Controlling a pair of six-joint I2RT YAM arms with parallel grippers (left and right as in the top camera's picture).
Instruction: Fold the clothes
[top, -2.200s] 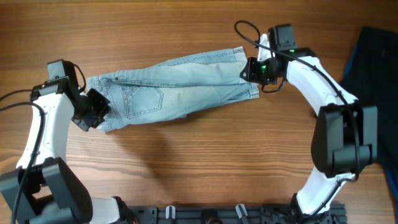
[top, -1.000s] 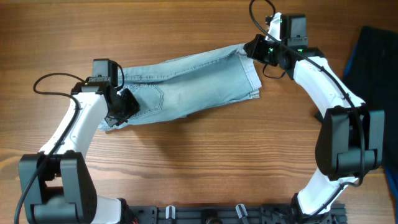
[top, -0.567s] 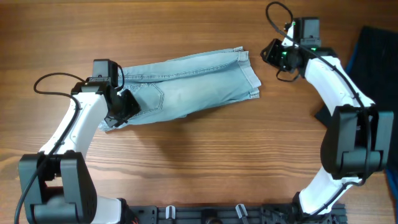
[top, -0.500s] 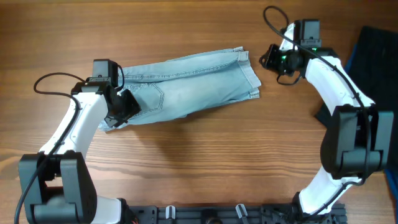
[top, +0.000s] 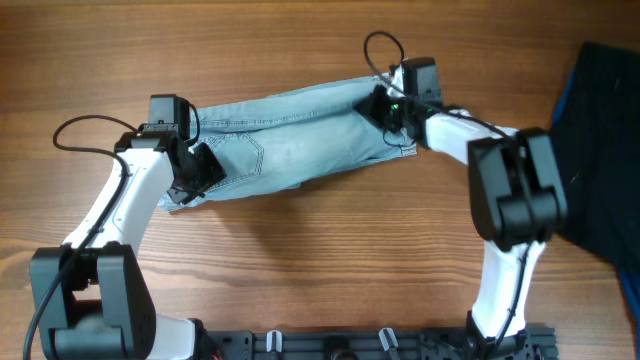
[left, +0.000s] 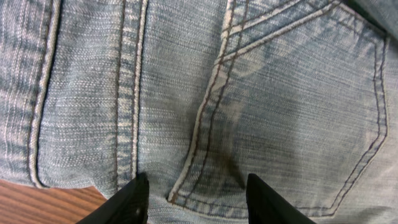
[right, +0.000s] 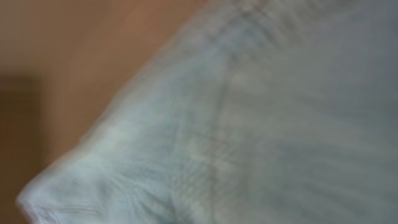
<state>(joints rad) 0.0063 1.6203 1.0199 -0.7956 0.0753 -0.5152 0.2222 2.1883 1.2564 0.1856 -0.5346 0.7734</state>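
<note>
The light blue denim shorts lie folded lengthwise across the wooden table, waistband end at the left and leg hems at the right. My left gripper is over the waistband end. In the left wrist view its fingers are apart and hover just above the denim by a stitched back pocket. My right gripper is over the hem end of the shorts. The right wrist view shows blurred denim very close up and brown table, and its fingers are hidden.
A dark navy cloth with a bright blue edge lies at the table's right edge. A black rail runs along the front edge. Bare wood shows just beside the waistband.
The right gripper let go of the hem, swung off to the right, then came back left onto the hem end. The left arm moved over the waistband end, then stayed still.
</note>
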